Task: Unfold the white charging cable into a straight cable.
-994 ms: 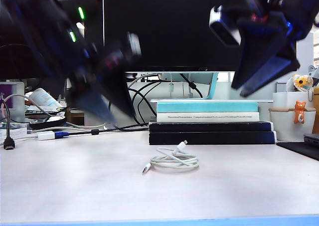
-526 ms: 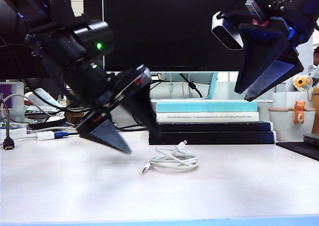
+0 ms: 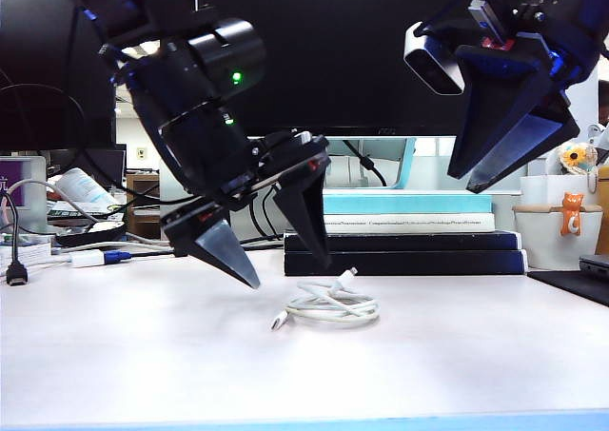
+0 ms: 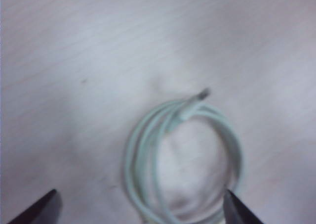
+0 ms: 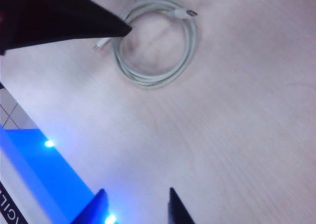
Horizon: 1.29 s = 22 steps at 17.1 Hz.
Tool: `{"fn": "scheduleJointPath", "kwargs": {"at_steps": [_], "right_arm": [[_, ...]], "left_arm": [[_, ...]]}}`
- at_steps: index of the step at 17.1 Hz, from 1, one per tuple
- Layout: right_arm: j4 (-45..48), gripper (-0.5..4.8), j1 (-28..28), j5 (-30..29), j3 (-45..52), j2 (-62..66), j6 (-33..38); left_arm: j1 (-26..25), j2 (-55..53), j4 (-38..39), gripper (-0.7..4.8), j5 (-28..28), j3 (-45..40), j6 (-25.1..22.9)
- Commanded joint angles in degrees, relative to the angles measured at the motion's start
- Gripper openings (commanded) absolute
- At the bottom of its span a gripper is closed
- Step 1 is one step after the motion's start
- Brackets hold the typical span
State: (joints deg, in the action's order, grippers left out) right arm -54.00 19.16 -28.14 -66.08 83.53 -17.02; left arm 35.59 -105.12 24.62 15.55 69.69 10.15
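The white charging cable (image 3: 333, 307) lies coiled in a small ring on the pale table, with one plug (image 3: 347, 277) sticking up and the other end (image 3: 278, 322) at the left. My left gripper (image 3: 285, 274) hangs open just above the coil's left side. In the left wrist view its two black fingertips straddle the cable (image 4: 139, 155), and the gripper (image 4: 140, 192) is empty. My right gripper (image 3: 466, 182) is held high at the upper right, open and empty. In the right wrist view the gripper (image 5: 137, 190) is far from the cable (image 5: 153, 82).
A stack of books (image 3: 400, 231) stands right behind the coil, under a dark monitor (image 3: 324, 50). A white adapter with a blue plug (image 3: 90, 257) and black cables lie at the back left. A white cup with a cat figure (image 3: 561, 231) is at the right.
My left arm has swung down and to the right toward the coil, rolled its wrist and opened its jaws wider. The right arm and the cable have stayed still.
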Motion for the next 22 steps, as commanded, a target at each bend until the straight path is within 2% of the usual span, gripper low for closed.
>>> {"fn": "scheduleJointPath", "kwargs": {"at_steps": [1,3,5,7,8,10,11,12,13,14,17,18,20,22], "right_arm": [[0.2,1.59,0.1,-0.5,-0.2,-0.3,-0.2],[0.3,1.59,0.1,-0.5,-0.2,-0.3,-0.2],[0.2,1.59,0.1,-0.5,-0.2,-0.3,-0.2],[0.3,1.59,0.1,-0.5,-0.2,-0.3,-0.2],[0.3,1.59,0.1,-0.5,-0.2,-0.3,-0.2],[0.3,1.58,0.1,-0.5,-0.2,-0.3,-0.2],[0.3,1.58,0.1,-0.5,-0.2,-0.3,-0.2],[0.3,1.58,0.1,-0.5,-0.2,-0.3,-0.2],[0.3,1.58,0.1,-0.5,-0.2,-0.3,-0.2],[0.4,1.58,0.1,-0.5,-0.2,-0.3,-0.2],[0.7,1.58,0.1,-0.5,-0.2,-0.3,-0.2],[0.7,1.58,0.1,-0.5,-0.2,-0.3,-0.2],[-0.1,1.58,0.1,-0.5,-0.4,-0.5,-0.2],[-0.1,1.58,0.1,-0.5,-0.5,-1.4,-0.2]], "left_arm": [[1.1,-0.5,0.4,3.82,-2.1,0.5,1.7],[2.1,-1.3,0.5,3.71,-1.4,0.6,2.3],[3.3,-2.6,0.9,3.71,-4.4,0.8,2.3],[4.0,-3.4,1.1,3.71,-4.4,0.9,2.6],[4.2,-3.8,1.1,3.36,-5.3,0.9,2.6],[4.2,-4.2,1.4,1.44,-5.7,0.9,2.3],[4.2,-4.3,1.6,0.82,-5.7,0.9,1.8],[4.2,-4.3,1.6,0.53,-5.7,0.9,1.3],[4.2,-4.3,1.7,-0.04,-5.7,0.9,-0.9],[4.2,-4.3,1.6,-0.05,-5.9,0.9,-2.1],[4.2,-4.2,3.6,-0.05,-7.2,3.2,-13.6],[4.2,-4.1,5.5,-0.06,-11.3,4.8,-17.8],[4.2,-3.5,7.6,-0.05,-15.0,7.0,-23.6],[4.2,-1.5,7.6,-0.06,-15.7,7.1,-26.5]]}}
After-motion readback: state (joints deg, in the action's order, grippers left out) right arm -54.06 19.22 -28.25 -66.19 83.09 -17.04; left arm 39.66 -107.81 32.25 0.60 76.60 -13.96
